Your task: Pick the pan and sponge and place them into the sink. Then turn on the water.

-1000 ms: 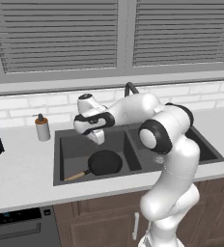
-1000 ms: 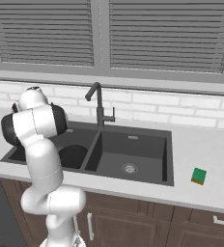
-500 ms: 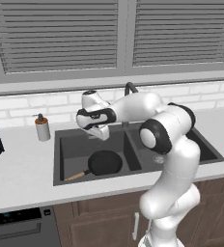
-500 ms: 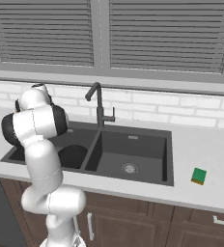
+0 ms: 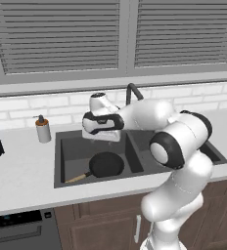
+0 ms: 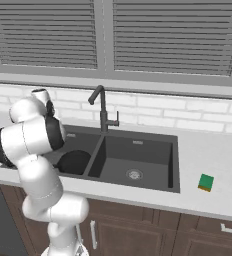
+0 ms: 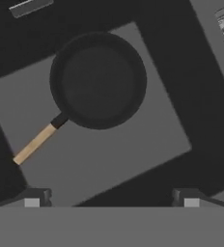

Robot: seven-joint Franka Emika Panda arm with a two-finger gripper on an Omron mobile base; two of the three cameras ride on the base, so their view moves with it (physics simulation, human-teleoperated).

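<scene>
With the frying pan [image 7: 98,80] lying in the sink's [image 5: 66,181] left basin, the empty claw [image 7: 111,198], fingers spread apart, is hovering above and should swing toward the sponge [image 6: 205,182] at three o'clock on the worktop [image 6: 213,200].

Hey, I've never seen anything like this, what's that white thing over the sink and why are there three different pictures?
That white thing is a robot arm in a simulated kitchen. Two pictures come from cameras on its base, behind it to the left and right. The third looks down from a camera on its hand. Its pincer hangs open and empty above the sink. The pan, black with a wooden handle, already lies in the left basin. The sponge, green and yellow, sits on the counter right of the sink. A soap bottle stands on the left. The faucet shows no running water.
</scene>
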